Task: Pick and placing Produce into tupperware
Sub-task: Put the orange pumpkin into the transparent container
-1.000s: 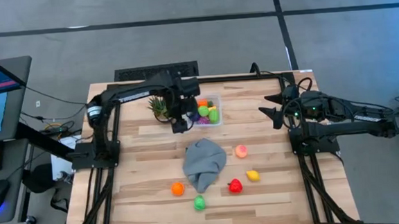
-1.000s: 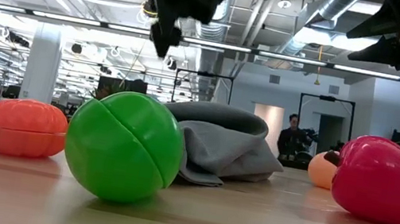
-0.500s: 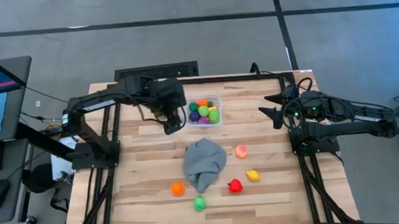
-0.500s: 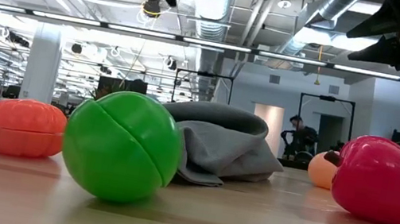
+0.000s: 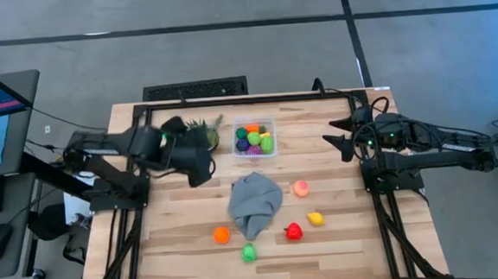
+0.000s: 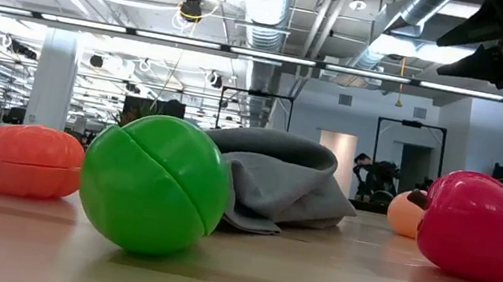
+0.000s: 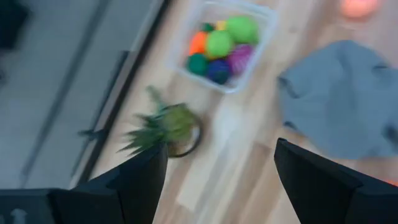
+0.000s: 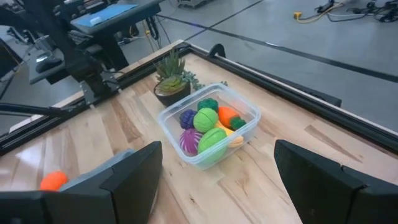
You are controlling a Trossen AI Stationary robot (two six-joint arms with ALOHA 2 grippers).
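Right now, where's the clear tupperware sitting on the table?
In the high view the tupperware sits near the table's far edge, about midway across, just right of the potted plant and beyond the grey cloth.

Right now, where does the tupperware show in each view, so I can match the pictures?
High view: tupperware at the table's far edge, centre, right of the plant.
Low view: not in it; the cloth and produce fill the foreground.
Left wrist view: upper middle, full of produce.
Right wrist view: centre.
Shared landmark: the plant beside it, seen in the high and both wrist views.
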